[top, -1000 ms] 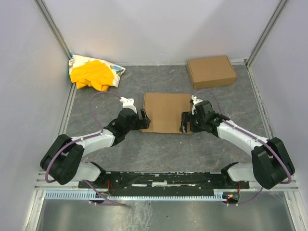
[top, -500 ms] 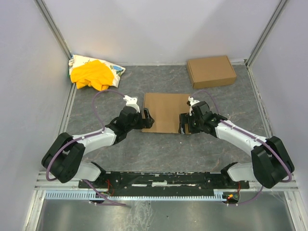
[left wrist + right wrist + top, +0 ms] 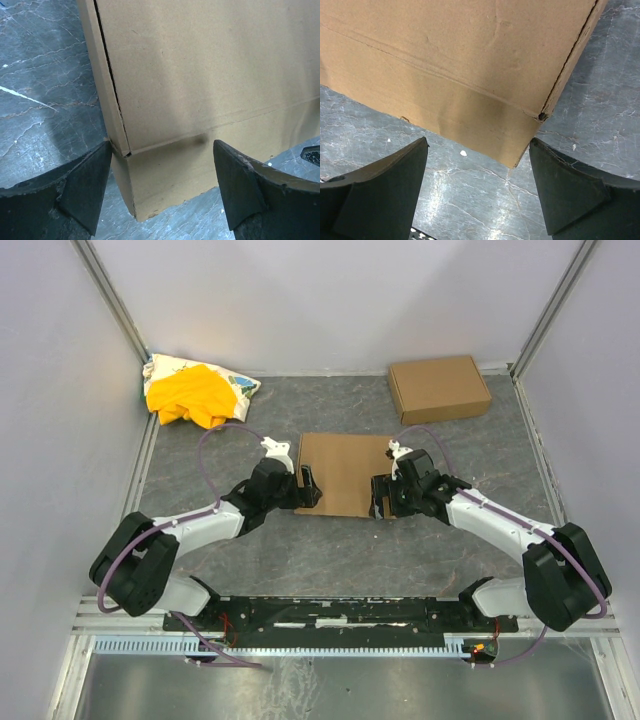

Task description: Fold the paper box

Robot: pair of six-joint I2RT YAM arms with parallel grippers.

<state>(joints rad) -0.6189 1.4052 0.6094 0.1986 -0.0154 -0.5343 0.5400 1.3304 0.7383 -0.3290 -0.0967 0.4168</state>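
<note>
The paper box (image 3: 345, 473) is a plain brown cardboard shape lying flat in the middle of the grey table. My left gripper (image 3: 309, 487) is open at its near left corner. In the left wrist view that corner of the box (image 3: 165, 150) sits between my two dark fingers (image 3: 82, 190), with a slit and a crease showing. My right gripper (image 3: 381, 495) is open at the near right corner. In the right wrist view the box's corner (image 3: 470, 95) lies just ahead of the open fingers (image 3: 565, 190), not gripped.
A ready-made brown cardboard box (image 3: 438, 388) sits at the back right. A yellow-and-white cloth heap (image 3: 195, 390) lies at the back left by the wall. Grey walls and metal rails border the table.
Both grippers have moved inward toward the box's near corners, the left a little right, the right a little left. The box looks as wide as a second ago.
</note>
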